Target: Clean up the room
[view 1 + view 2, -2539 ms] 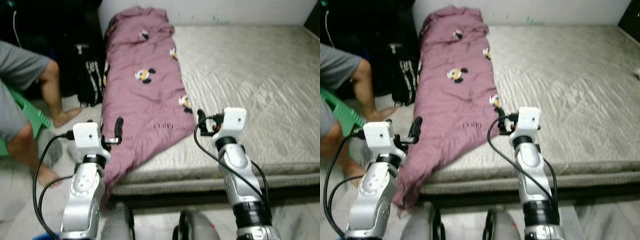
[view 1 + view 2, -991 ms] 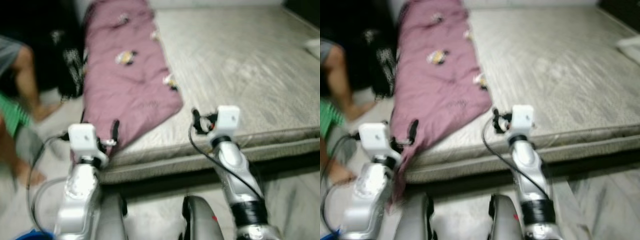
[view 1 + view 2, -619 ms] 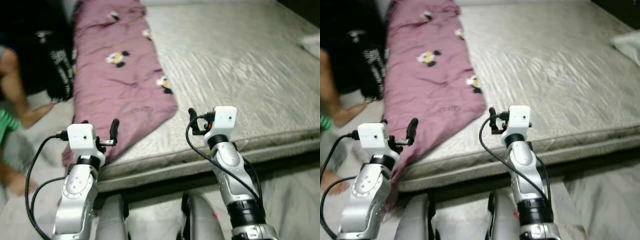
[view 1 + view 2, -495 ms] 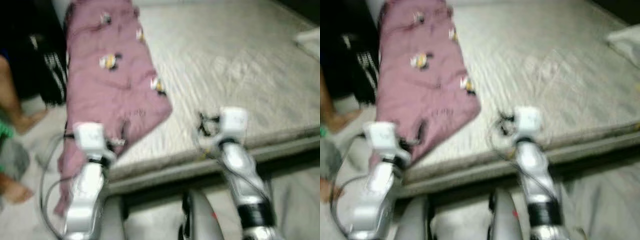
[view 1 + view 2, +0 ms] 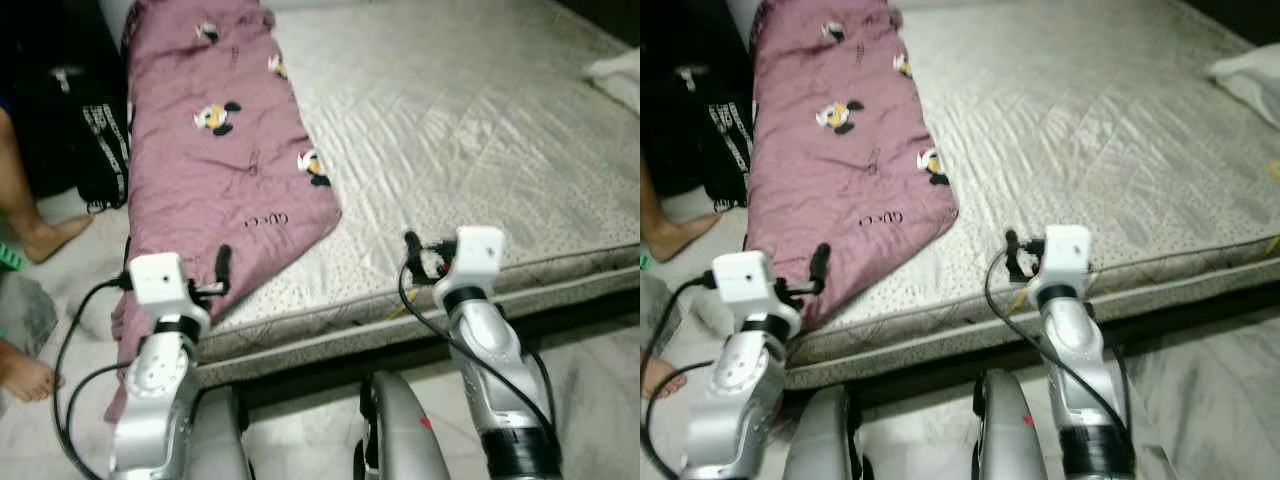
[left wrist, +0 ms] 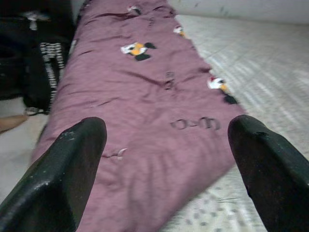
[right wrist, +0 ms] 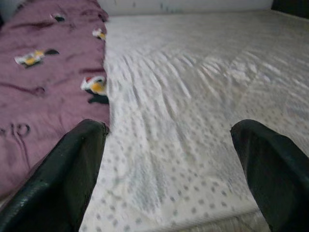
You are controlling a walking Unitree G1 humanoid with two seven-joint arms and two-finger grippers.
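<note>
- Silver arms rise from the near edge of the head views, one on each side, both raised over the near edge of a low bed.
- Left gripper [image 6: 164, 169] is held with its two black fingers spread wide and nothing between them; it hovers just short of the near corner of a mauve blanket [image 5: 225, 170], not touching it.
- Right gripper [image 7: 166, 169] is likewise wide open and empty, poised above the near edge of the mattress [image 5: 470, 130], with bare dotted ticking straight ahead of it.
- Mauve blanket, printed with small cartoon mouse figures, lies as a long strip running away from the left gripper along the bed's left side; its near corner hangs over the mattress edge toward the floor, below and left of that gripper.
- Grey-white quilted mattress spreads ahead of the right gripper and off to its right, with the blanket's edge lying just to that gripper's left.
- Black bag [image 5: 100, 140] with striped white straps stands on the floor well left of the left gripper, against the bed's side.
- Bare foot and lower leg of a person [image 5: 35, 225] rest on the floor farther left of that bag.
- White cloth [image 5: 1250, 75] lies far ahead and right of the right gripper, at the mattress's far right edge.
</note>
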